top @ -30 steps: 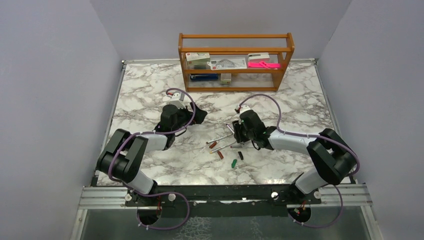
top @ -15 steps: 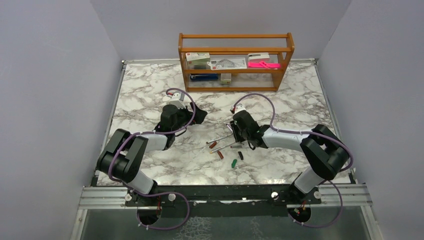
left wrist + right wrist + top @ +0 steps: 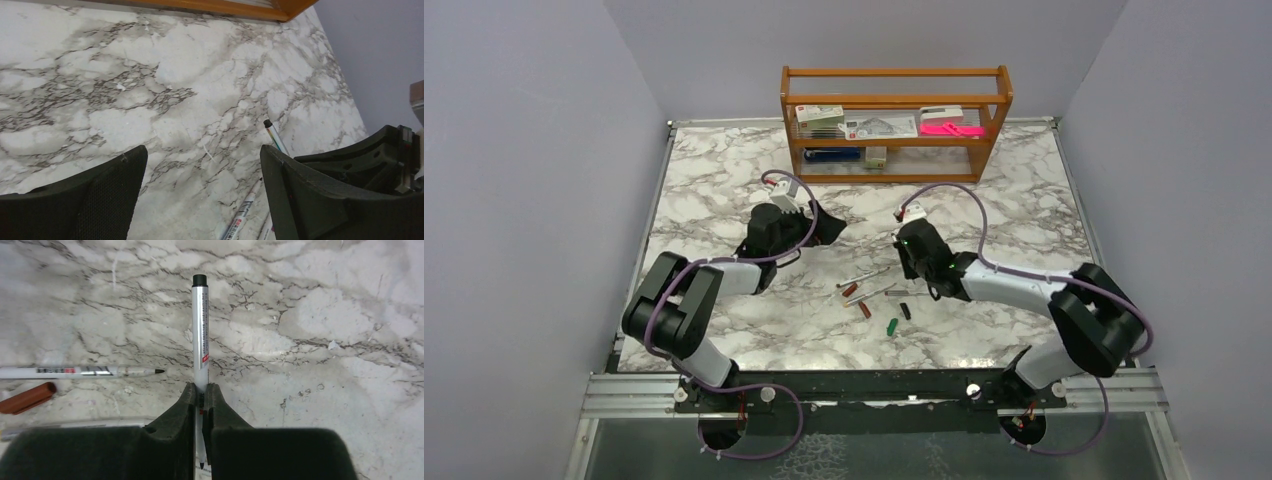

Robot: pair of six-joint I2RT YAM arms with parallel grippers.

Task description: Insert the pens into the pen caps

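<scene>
The right fingers [image 3: 186, 405], clamped on a pen [image 3: 200, 320], had lifted it clear for capping. The left fingers [image 3: 95, 200] stayed apart, empty.

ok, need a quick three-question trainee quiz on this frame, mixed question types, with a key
1. True or false: the right hand is shut on a pen.
2. Which loose cap sits lowest in the top view? A red-brown cap, B green cap, C black cap.
3. Fill in: the left hand is ____, with nothing between its fingers.

Key: 1 true. 2 B. 3 open.
</scene>
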